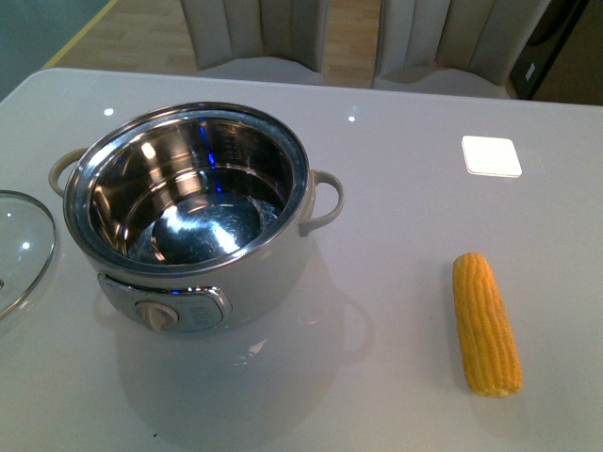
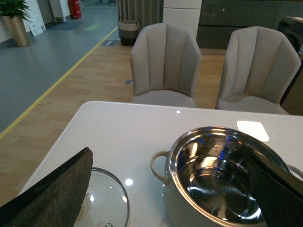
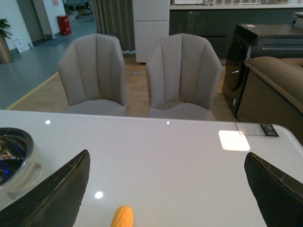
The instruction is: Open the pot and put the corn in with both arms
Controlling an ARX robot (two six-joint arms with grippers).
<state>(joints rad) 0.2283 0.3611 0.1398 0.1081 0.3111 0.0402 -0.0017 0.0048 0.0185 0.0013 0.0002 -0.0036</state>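
The cream-white pot (image 1: 273, 273) stands open on the table's left half, its steel inside empty, knob panel facing me. It also shows in the left wrist view (image 2: 176, 203) and its edge in the right wrist view (image 3: 19, 163). The corn (image 1: 485, 322) lies flat on the table at the right, lengthwise toward me; its tip shows in the right wrist view (image 3: 122, 217). Neither arm shows in the front view. My left gripper (image 2: 173, 189) is open and empty above the pot and lid. My right gripper (image 3: 168, 191) is open and empty above the corn's tip.
The glass lid (image 1: 19, 247) lies on the table left of the pot, also in the left wrist view (image 2: 106, 201). A white square pad (image 1: 491, 155) sits at the far right. Two beige chairs (image 3: 137, 75) stand behind the table's far edge.
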